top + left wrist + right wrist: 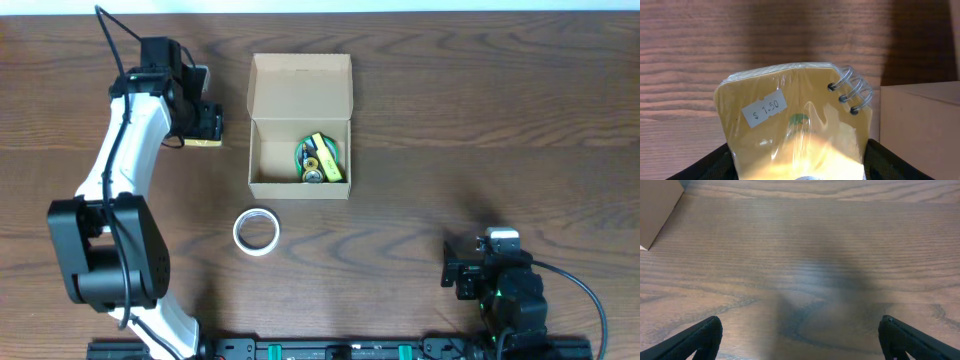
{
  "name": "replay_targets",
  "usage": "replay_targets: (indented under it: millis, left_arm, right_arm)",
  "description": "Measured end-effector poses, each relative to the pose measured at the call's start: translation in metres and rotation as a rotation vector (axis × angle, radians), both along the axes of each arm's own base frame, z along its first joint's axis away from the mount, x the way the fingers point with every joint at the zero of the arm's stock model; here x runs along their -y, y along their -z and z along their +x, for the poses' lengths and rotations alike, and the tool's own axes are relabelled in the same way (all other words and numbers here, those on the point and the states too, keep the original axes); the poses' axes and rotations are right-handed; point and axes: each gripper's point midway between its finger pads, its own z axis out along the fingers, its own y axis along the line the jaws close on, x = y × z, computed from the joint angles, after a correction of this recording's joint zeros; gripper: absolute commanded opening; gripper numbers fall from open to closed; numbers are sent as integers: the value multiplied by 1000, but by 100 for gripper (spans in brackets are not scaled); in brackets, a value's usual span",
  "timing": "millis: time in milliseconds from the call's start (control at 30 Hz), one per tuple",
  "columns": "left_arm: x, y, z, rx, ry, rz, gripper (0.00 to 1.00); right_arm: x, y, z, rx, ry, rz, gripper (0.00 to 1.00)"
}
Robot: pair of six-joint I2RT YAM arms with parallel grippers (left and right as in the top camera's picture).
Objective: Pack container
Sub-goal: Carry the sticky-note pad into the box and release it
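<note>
Desk (pixel 470 120): dark wood grain, carrying everything in the scene.
Container (pixel 300 125): sat near the middle of the far half of the desk, its flap lid folded back away from the robot so the mouth stayed open for loading.
Contents: green and yellow items lay in the right part of the container; I could not tell what they were.
Left fingers (pixel 705 167): closed on either side of a pale-yellow ring-bound pad (pixel 790 120), which was wrapped in plastic and carried a price sticker (pixel 766 108).
Position: the pad hung just beside the container's left wall, seemingly staged to go over that wall and inside.
Right fingers (pixel 700 335): spread wide over bare desk near the robot, holding nothing, probably parked clear of the left arm's path.
Tape roll (pixel 256 231): a white ring lay on the desk in front of the container, likely waiting to be packed.
</note>
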Motion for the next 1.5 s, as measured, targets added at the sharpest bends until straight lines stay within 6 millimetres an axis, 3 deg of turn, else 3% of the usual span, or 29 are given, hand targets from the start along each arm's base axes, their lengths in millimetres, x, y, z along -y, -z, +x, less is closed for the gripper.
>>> replay_targets:
  millis: [133, 300, 367, 467, 533, 600, 700, 767, 900, 1000, 1233, 1500]
  left_arm:
    - [1, -13, 0, 31, -14, -7, 63]
    - [9, -63, 1, 161, -4, -18, 63]
    - [21, -79, 2, 214, 25, -25, 63]
    - [60, -95, -1, 262, 112, -53, 66]
    - [79, -96, -3, 265, 148, -68, 66]
    - [113, -96, -11, 259, 216, -90, 66]
    - [150, -97, -22, 251, 285, -116, 66]
    - [172, -96, -32, 240, 328, -130, 66]
    - [185, -93, -44, 212, 355, -136, 66]
    - [184, -85, -47, 193, 340, -138, 66]
    - [178, -28, -61, 117, 281, -145, 68]
    - [164, 1, -66, 88, 222, -146, 69]
  right_arm:
    - [0, 0, 0, 0, 0, 0, 99]
    - [0, 0, 0, 0, 0, 0, 99]
    - [0, 0, 0, 0, 0, 0, 99]
    - [0, 0, 0, 0, 0, 0, 99]
    - [0, 0, 0, 0, 0, 0, 99]
    - [0, 0, 0, 0, 0, 0, 99]
    - [0, 0, 0, 0, 0, 0, 99]
    - [0, 0, 0, 0, 0, 0, 99]
    - [0, 0, 0, 0, 0, 0, 99]
    - [0, 0, 0, 0, 0, 0, 99]
    - [0, 0, 0, 0, 0, 0, 99]
    - [0, 0, 0, 0, 0, 0, 99]
